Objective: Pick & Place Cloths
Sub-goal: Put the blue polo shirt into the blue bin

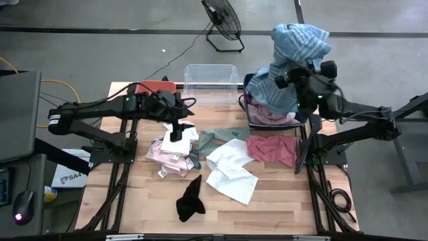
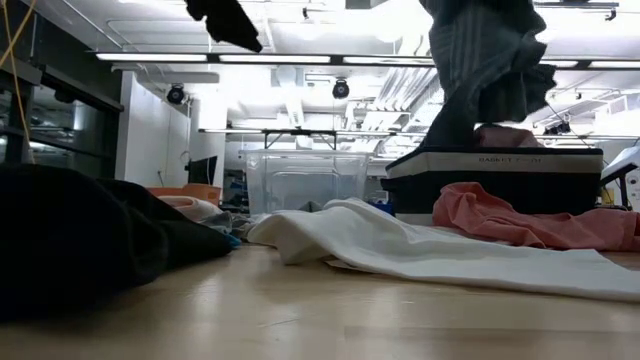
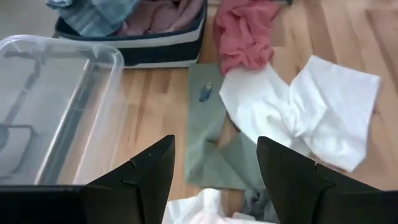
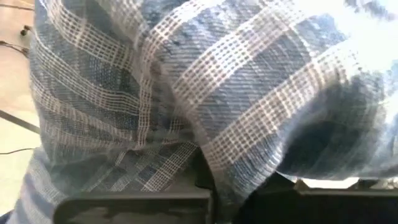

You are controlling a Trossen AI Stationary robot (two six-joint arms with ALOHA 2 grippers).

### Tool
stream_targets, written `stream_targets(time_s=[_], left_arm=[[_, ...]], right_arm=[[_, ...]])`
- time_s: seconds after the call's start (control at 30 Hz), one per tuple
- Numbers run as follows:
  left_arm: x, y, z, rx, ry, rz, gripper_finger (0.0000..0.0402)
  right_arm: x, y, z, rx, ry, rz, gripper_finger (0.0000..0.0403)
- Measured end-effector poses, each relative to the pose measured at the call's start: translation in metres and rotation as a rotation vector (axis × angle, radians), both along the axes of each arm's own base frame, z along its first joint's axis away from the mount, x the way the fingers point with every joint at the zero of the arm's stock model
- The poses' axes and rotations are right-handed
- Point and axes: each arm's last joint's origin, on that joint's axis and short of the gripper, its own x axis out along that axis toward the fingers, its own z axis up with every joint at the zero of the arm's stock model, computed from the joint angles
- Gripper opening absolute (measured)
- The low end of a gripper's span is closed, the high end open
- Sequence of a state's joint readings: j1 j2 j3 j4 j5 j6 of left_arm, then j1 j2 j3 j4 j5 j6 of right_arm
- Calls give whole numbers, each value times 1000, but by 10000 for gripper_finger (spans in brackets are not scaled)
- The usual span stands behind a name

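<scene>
Right gripper (image 1: 299, 75): shut on the blue-striped cloth (image 1: 294, 57); the fabric is held up over the dark blue bin (image 1: 251, 114), draped over the wrist and filling the right wrist view (image 4: 186, 93); a pink cloth (image 1: 271, 115) is seen in the bin beneath the hanging folds.
Left gripper (image 1: 176, 134): fingers (image 3: 149, 174) are parted with nothing held between them; it is poised above the pale pink cloth (image 1: 167, 155) and a small white piece (image 1: 175, 142) directly below it.
Ahead of the left gripper: the olive green cloth (image 3: 214, 124); beyond that the white cloth (image 3: 298, 112) and the dark red cloth (image 3: 245, 34); the clear bin (image 3: 56, 106) lies off to one side.
Nearer the table's front edge: the black cloth (image 1: 190, 199), well apart from both grippers.
Handling: all pieces are judged light, limp and shapeless; slipping is unlikely, trailing and snagging on bin rims are likelier.
Where to grip: a raised fold or bunched ridge is best pinched, not a flat single layer; overlapping pieces may be lifted together.
</scene>
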State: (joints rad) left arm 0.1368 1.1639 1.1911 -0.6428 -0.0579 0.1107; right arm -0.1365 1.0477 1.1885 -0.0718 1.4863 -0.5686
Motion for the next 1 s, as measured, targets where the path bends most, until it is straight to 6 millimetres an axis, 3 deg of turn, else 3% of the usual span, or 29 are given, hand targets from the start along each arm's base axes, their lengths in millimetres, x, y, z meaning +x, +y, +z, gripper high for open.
stream_targets(time_s=[0.3,0.7,0.83,1.0], left_arm=[[-24,-3,-4,-30,-101,16,220],[-42,-6,1,-46,-151,20,220],[-43,-6,1,-46,-147,21,220],[-43,-6,1,-46,-145,21,220]], right_arm=[[-6,-25,-34,148,-184,117,5],[-33,-56,-74,695,-365,133,5],[-29,-63,-88,854,-339,137,5],[-9,-75,-112,1004,-250,109,5]])
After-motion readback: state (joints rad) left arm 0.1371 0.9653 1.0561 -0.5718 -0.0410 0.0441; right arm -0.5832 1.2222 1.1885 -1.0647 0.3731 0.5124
